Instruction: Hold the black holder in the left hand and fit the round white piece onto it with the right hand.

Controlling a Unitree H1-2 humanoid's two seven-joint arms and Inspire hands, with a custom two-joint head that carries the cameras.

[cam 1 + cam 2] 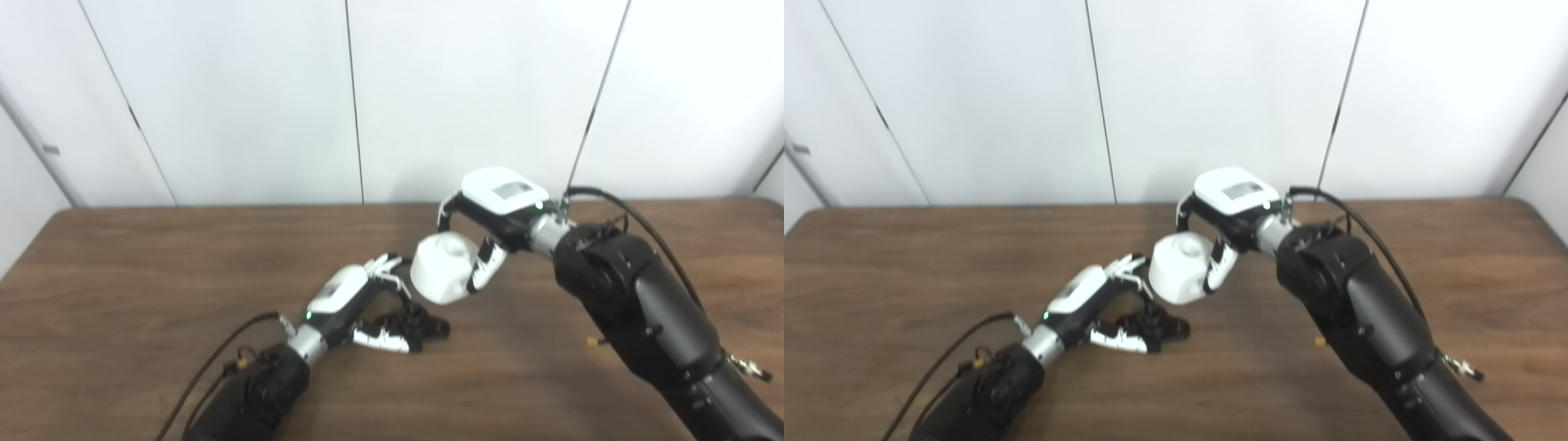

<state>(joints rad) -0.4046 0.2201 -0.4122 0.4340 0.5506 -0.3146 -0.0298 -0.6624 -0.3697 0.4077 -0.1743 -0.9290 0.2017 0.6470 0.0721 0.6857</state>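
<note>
White piece [444, 268] in right hand [484, 226]

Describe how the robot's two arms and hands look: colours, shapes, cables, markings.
Both arms are bulky and black with silver wrist rings and loose black cables. The left hand and right hand have white shells, black-and-white fingers and small green lights near the wrists.

We see only part of the holder [422, 324]: the left hand [358, 306] wraps its near side, hiding how the fingers [383, 339] meet it. The right hand [484, 226] covers the far side of the white piece [442, 269]. Both arms run off the bottom edge, as does the bench [122, 275].
</note>
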